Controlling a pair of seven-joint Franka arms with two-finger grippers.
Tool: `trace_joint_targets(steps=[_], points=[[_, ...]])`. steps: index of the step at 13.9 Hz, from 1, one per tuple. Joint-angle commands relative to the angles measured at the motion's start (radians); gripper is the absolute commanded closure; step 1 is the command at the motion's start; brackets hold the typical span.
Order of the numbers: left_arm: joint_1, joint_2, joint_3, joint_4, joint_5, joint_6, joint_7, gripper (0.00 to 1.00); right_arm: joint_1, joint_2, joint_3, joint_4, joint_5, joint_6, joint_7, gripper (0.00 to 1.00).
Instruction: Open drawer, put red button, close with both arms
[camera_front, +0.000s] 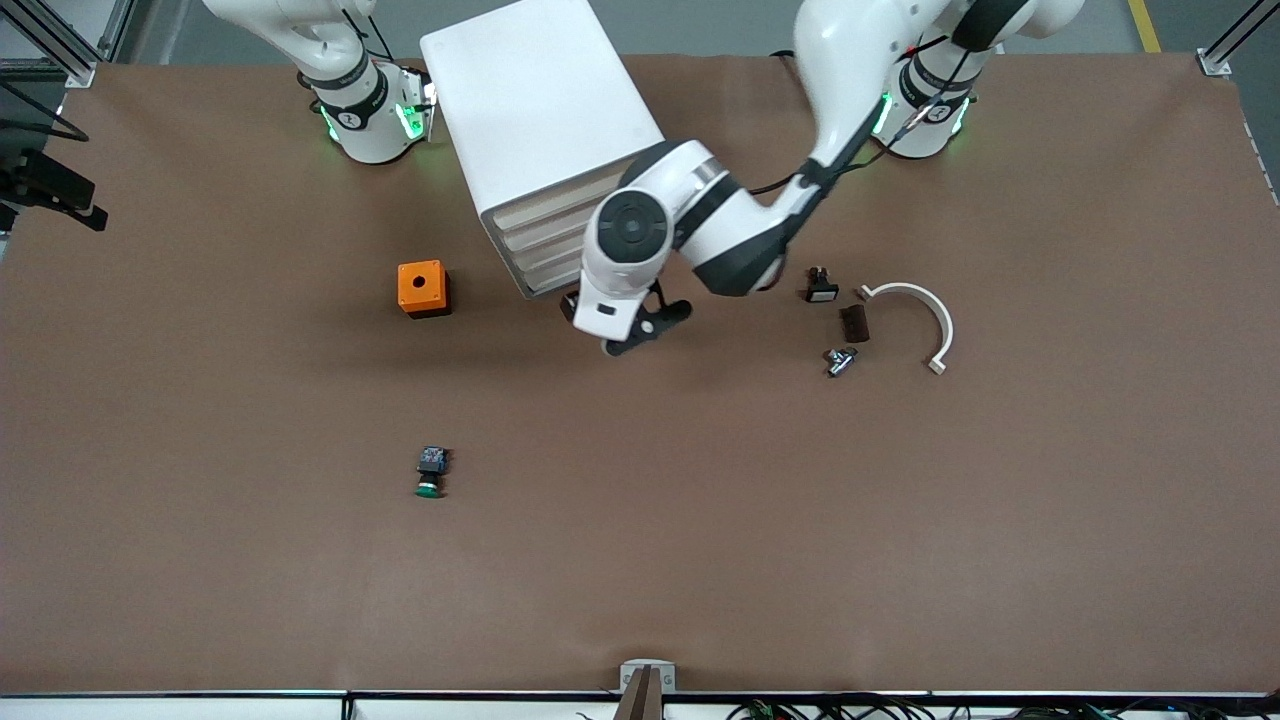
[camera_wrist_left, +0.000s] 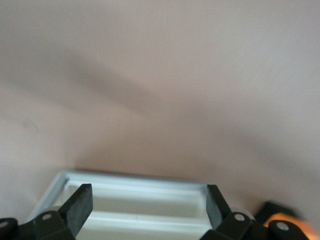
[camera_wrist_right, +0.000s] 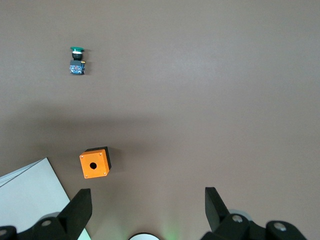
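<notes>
At the drawer unit: left end effector spread, empty
Align on drawer edge; right end effector waits spread, empty, above the desk

Orange box, green-capped button, white cabinet

arms: glossy white shells | black joint bands | green base lights | black claw fingers
</notes>
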Motion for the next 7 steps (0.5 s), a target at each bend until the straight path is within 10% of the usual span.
trace_joint_targets(steps=[1, 7], points=[[0.097, -0.134, 0.002, -0.037, 0.055, -0.070, 0.049, 0.00, 0.019, -0.025, -0.022, -0.024, -0.005, 0.014, -0.022, 0.00], [0.321, -0.295, 0.002, -0.038, 0.153, -0.333, 0.383, 0.00, 0.019, -0.027, -0.017, -0.027, -0.005, 0.014, -0.022, 0.00]])
